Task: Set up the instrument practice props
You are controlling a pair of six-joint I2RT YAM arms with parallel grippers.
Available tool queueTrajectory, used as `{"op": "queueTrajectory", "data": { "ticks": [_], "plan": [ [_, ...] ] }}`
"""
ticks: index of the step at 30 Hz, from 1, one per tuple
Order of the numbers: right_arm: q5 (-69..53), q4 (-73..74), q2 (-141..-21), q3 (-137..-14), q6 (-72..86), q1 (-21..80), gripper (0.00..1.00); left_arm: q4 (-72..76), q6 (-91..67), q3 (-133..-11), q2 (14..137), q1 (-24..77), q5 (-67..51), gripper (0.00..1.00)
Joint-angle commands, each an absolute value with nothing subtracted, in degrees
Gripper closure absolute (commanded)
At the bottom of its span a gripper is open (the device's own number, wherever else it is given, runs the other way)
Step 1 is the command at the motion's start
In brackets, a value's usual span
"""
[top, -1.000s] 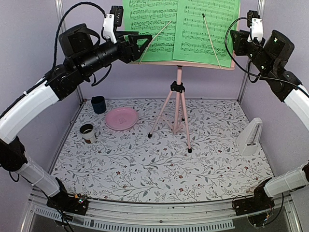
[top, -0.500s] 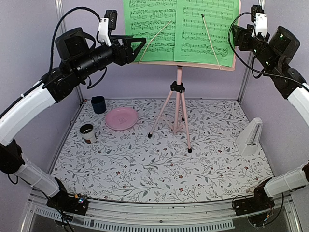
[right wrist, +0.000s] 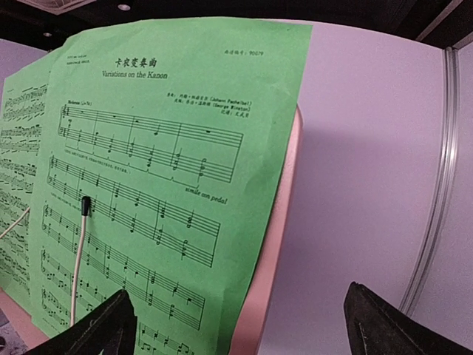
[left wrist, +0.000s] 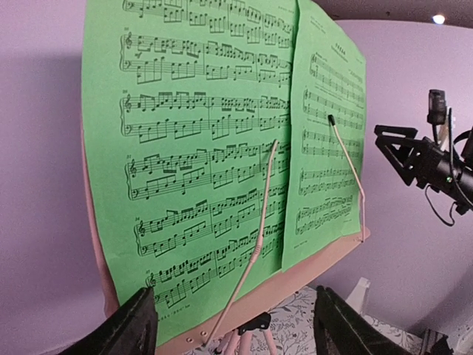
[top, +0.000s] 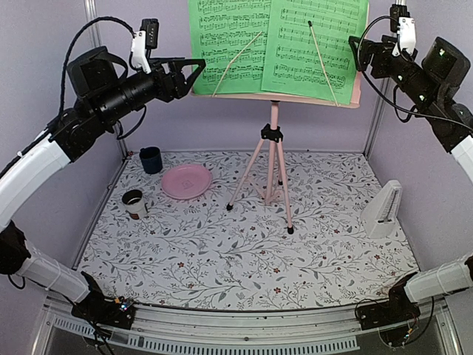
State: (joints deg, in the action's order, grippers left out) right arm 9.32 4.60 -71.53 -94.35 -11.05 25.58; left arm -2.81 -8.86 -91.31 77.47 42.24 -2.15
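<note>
On the tabletop [top: 222, 259], the white metronome [top: 384, 211] stands upright to the right of the music stand [top: 274, 118], well apart from its tripod feet, with its long axis vertical and its narrow top uppermost. It is on the right arm's side of the stand, so that arm is clearly the nearer one to it.

Up at the stand's desk, the green sheet-music pages [top: 251, 44] lie side by side against the perforated face. Each has a thin retaining wire [top: 323, 63] slanting across it, and the right-hand page overlaps the left one and sits a little askew.

The left gripper [top: 194, 74] hangs just off the stand's left edge, jaws released and empty, with the pages straight ahead of it in its wrist view. The right gripper [top: 356, 53] is just off the stand's right edge, jaws spread wide on nothing and facing the right page's outer border.

With the pages seated, the metronome looks like the prop left to place. For that the right jaws would have to move down and to the right from the stand's right edge, since the metronome lies far below them. A grip across its sloped flanks could slip toward the taper.
</note>
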Motion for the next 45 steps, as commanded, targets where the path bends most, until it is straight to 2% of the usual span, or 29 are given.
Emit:
{"op": "queueTrajectory", "data": {
  "ticks": [1,8,14,21,26,34,45],
  "plan": [
    [4.9,8.7,-67.7,-94.4,-8.2,25.3,0.00,-6.1,-11.1,-88.0,74.1,40.3,-2.1,0.25],
    [3.8,14.8,-61.3,-88.2,-3.1,25.3,0.01,-11.7,-18.0,-77.7,68.1,34.9,-0.6,0.20],
    [11.8,22.8,-54.6,-79.7,6.0,25.3,0.01,-11.0,-21.9,-69.2,64.2,31.3,-2.5,0.19],
    [20.4,33.2,-49.7,-71.9,10.2,25.3,0.01,-5.4,-26.7,-65.7,65.5,30.7,-12.7,0.15],
    [24.0,38.5,-49.6,-67.9,14.5,24.8,0.01,-2.3,-33.2,-67.0,66.4,30.7,-15.5,0.01],
    [16.0,44.2,-53.3,-65.2,18.5,12.2,0.01,-1.9,-40.7,-75.4,72.7,32.3,-20.9,0.01],
    [15.6,47.3,-60.1,-65.6,16.5,3.8,0.01,7.0,-51.2,-80.0,73.3,32.5,-31.3,0.01]
  ]
}}
